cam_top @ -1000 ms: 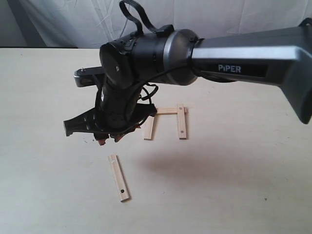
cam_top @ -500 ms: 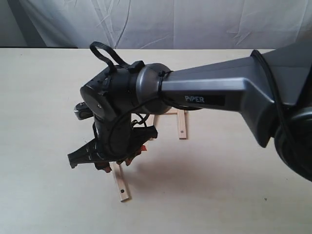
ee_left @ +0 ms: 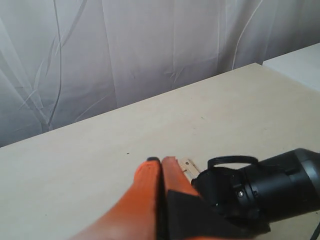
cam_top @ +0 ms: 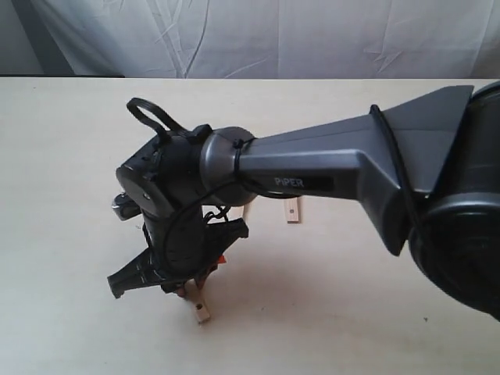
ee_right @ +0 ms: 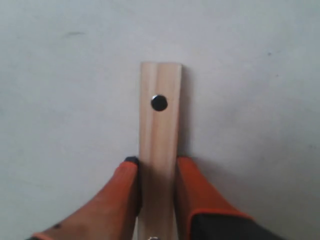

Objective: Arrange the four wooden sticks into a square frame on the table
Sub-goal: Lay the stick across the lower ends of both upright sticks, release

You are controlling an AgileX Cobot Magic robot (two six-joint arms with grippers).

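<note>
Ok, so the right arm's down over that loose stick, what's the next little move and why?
Probably lift the loose stick with the right gripper, already closed on it. Its fingers press both long edges. The stick lies flat on the table, apart from another stick it has to join.

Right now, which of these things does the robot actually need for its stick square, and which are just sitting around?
Part of the job:
- loose stick, between the right hand's fingers
- another stick, mostly hidden behind the arm
- table, where the square gets built

Just there:
- white curtain at the back
- left hand, shut, holding nothing
</note>
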